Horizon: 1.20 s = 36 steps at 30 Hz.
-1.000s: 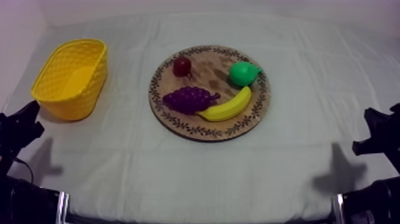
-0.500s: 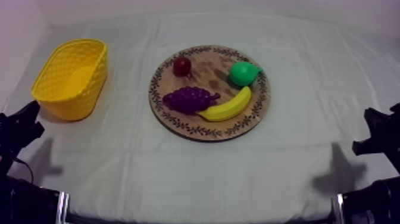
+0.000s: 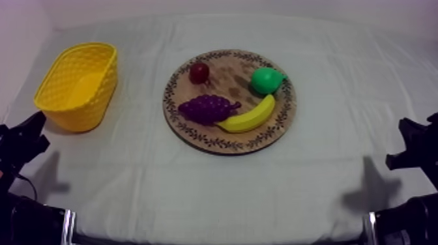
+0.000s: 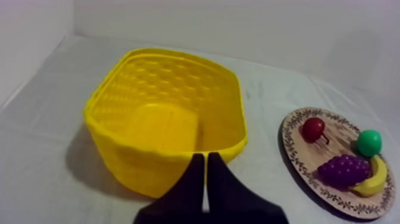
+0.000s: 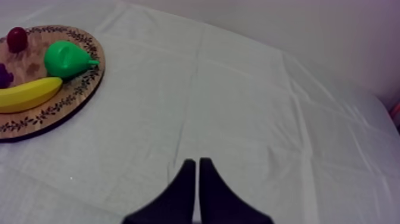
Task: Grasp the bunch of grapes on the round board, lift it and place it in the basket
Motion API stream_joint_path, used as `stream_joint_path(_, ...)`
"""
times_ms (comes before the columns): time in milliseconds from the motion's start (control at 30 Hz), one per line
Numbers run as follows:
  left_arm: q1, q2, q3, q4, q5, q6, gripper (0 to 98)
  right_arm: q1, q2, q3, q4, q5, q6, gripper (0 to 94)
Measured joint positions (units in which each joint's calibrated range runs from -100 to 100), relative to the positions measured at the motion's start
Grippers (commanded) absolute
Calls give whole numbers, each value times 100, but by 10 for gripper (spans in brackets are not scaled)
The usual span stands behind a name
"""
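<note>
A purple bunch of grapes (image 3: 207, 108) lies on the round wooden board (image 3: 195, 133) at the table's middle, touching the banana (image 3: 249, 116). The yellow basket (image 3: 78, 83) stands at the far left with nothing in it. My left gripper (image 3: 29, 133) is held up at the left, just in front of the basket, fingers together in a narrow wedge (image 4: 205, 164) with the basket (image 4: 166, 119) right ahead and the grapes (image 4: 343, 170) off beyond it. My right gripper (image 3: 412, 140) is held up at the right, likewise shut (image 5: 197, 164) over bare cloth, well away from the board (image 5: 59, 101).
A green pear (image 3: 267, 79) and a small red fruit (image 3: 199, 72) share the board's far half. Bare cloth lies between basket and board and across the whole front of the table.
</note>
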Motion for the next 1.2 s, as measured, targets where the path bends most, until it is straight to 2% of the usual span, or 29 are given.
stream_joint_path(300,171,1043,-700,88,117,-408,0,0,0,0,0,0,0,3)
stream_joint_path(533,473,2530,-2128,70,117,-588,0,0,0,0,0,0,0,3)
stream_joint_path(733,820,3900,-3554,-60,218,-631,0,0,0,0,0,0,0,3)
stream_joint_path(933,922,5094,-4864,-73,615,-831,0,0,0,0,0,0,0,3)
stream_joint_path(1200,1006,6318,-6071,-79,659,-1058,0,0,0,0,0,0,0,3)
